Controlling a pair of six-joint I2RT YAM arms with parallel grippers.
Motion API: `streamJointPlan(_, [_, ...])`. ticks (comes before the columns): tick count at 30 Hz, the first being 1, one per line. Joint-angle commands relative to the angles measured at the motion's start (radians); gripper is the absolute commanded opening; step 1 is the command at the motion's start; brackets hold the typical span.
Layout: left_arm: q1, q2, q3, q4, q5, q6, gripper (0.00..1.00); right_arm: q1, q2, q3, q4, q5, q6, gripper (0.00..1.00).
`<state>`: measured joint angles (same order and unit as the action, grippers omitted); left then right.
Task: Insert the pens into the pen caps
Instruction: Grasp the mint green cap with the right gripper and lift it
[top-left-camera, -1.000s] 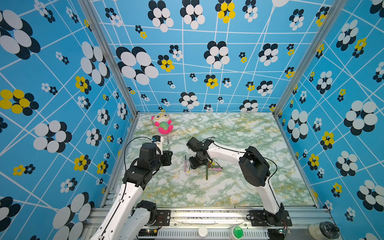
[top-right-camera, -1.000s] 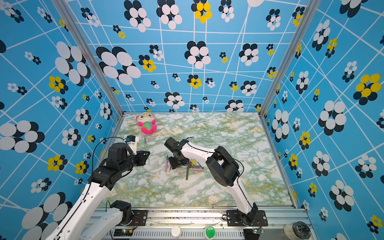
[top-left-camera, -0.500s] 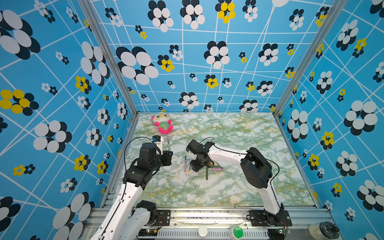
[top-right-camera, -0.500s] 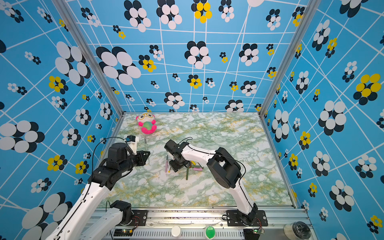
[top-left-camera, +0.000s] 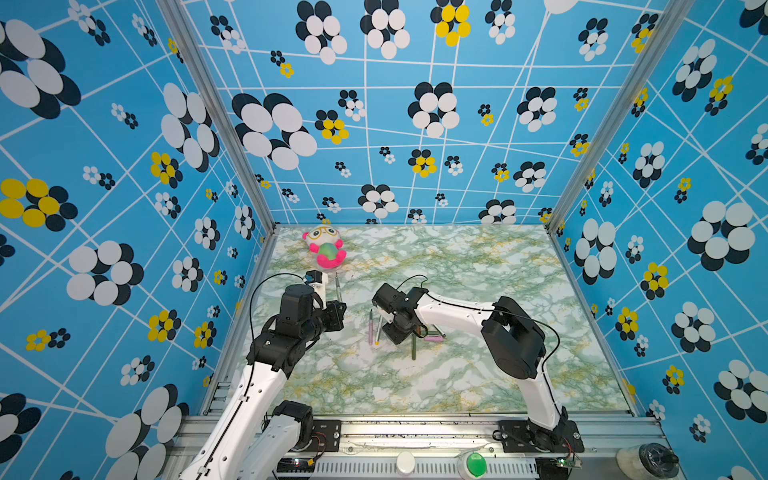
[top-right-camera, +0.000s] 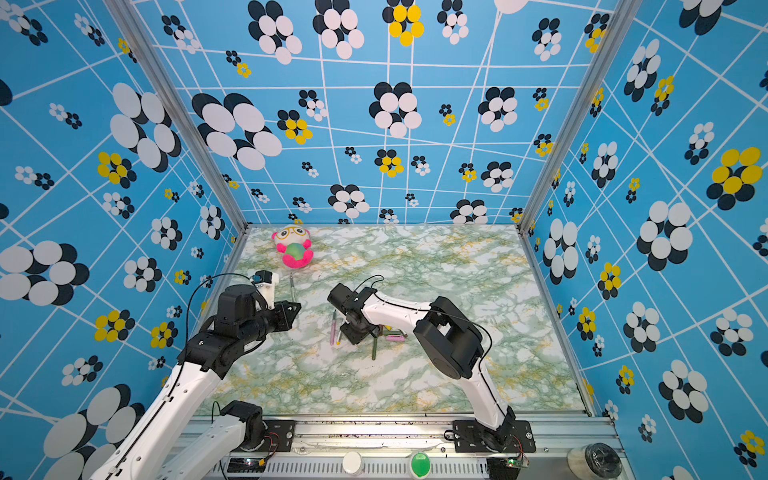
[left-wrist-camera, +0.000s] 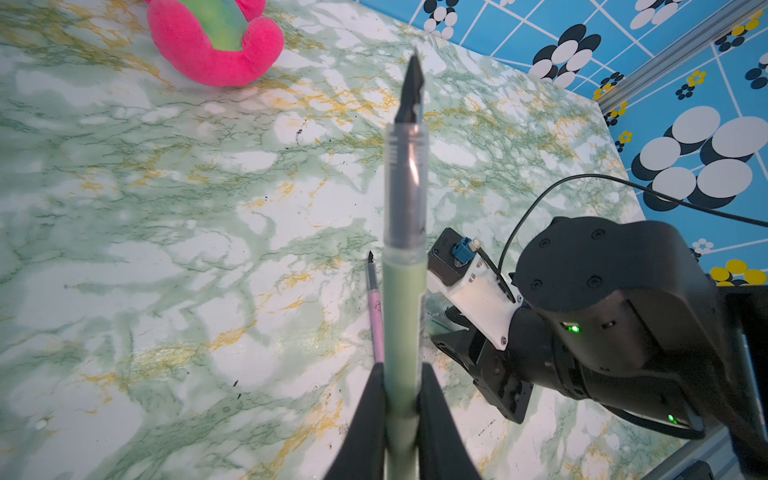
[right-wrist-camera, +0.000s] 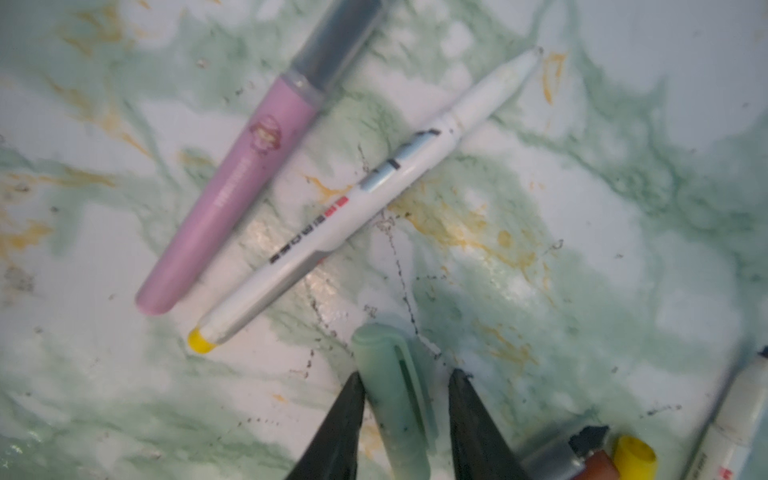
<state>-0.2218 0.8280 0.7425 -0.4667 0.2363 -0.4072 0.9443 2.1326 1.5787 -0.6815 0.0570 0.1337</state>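
Note:
My left gripper (left-wrist-camera: 401, 386) is shut on a pale grey-green pen (left-wrist-camera: 405, 291), whose black tip points away from the wrist; in both top views it sticks out toward the back (top-left-camera: 337, 286). My right gripper (right-wrist-camera: 405, 376) is down at the table, jaws either side of a pale green cap (right-wrist-camera: 390, 382) lying there. One finger touches the cap and a small gap shows at the other. A pink pen (right-wrist-camera: 232, 187) and a white pen (right-wrist-camera: 353, 199) lie just beyond. Yellow (right-wrist-camera: 633, 455) and brown (right-wrist-camera: 598, 469) caps lie beside the gripper.
A dark green pen (top-left-camera: 414, 347) and a pink cap (top-left-camera: 432, 339) lie by the right gripper (top-left-camera: 395, 332). Another white pen (right-wrist-camera: 731, 428) lies at the edge of the right wrist view. A pink plush toy (top-left-camera: 325, 247) sits at the back left. Blue patterned walls enclose the table.
The right wrist has shifted slightly over the pens. The left arm has stayed still with its pen.

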Motion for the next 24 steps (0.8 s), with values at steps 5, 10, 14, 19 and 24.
streamJointPlan(5, [0.006, 0.007, -0.006, 0.021, 0.022, -0.015, 0.0, 0.007, 0.036, -0.041, -0.073, 0.035, 0.016, 0.24])
streamJointPlan(10, [0.006, 0.006, -0.002, 0.019, 0.026, -0.017, 0.0, 0.007, 0.068, -0.028, -0.076, 0.055, 0.035, 0.19])
streamJointPlan(14, [0.006, 0.011, -0.002, 0.023, 0.034, -0.016, 0.0, 0.001, 0.054, -0.017, -0.066, 0.058, 0.058, 0.17])
streamJointPlan(19, [0.006, 0.025, -0.003, 0.042, 0.067, -0.021, 0.0, -0.007, 0.018, -0.004, -0.054, 0.029, 0.087, 0.17])
streamJointPlan(24, [0.004, 0.036, -0.006, 0.053, 0.091, -0.022, 0.0, -0.024, -0.004, 0.01, -0.048, 0.005, 0.116, 0.17])
